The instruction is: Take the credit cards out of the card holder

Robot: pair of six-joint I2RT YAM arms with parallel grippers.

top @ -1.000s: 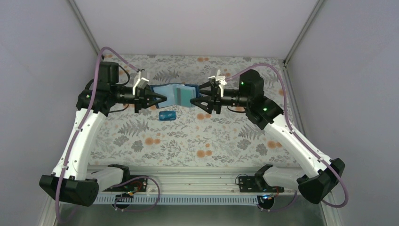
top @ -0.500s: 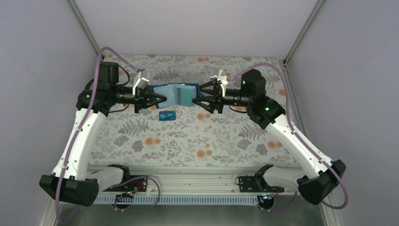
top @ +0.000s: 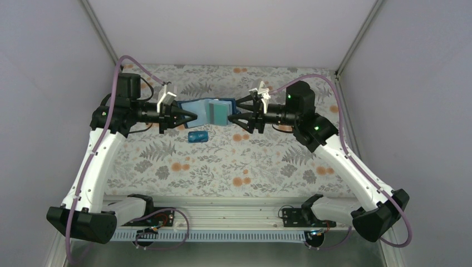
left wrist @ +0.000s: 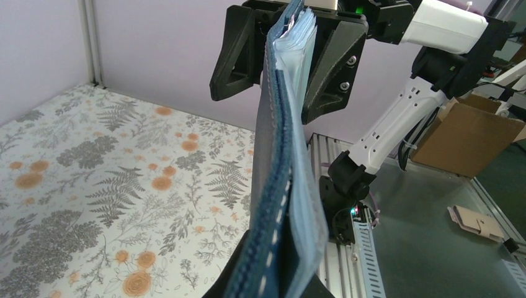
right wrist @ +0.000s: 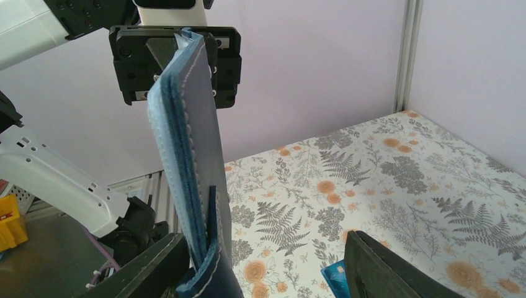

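The navy card holder (top: 201, 111) hangs open in the air between the two arms. A teal-green card (top: 220, 113) shows in its right half. My left gripper (top: 189, 117) is shut on the holder's left end; in the left wrist view the holder (left wrist: 279, 186) runs edge-on up from my jaws (left wrist: 273, 288). My right gripper (top: 238, 118) is open around the holder's right end. In the right wrist view the holder (right wrist: 192, 155) stands close by the left finger (right wrist: 146, 267), the right finger (right wrist: 384, 267) far off it. A bright blue card (top: 198, 137) lies on the table, also in the right wrist view (right wrist: 335, 276).
A floral cloth (top: 222, 161) covers the table. Grey walls stand at the back and both sides, with metal posts in the corners. The arm bases and a metal rail (top: 222, 222) line the near edge. A cardboard box (left wrist: 471, 133) sits off the table.
My right gripper has shifted slightly right along the holder's end. The left gripper still holds the holder. The blue card on the table has not moved.
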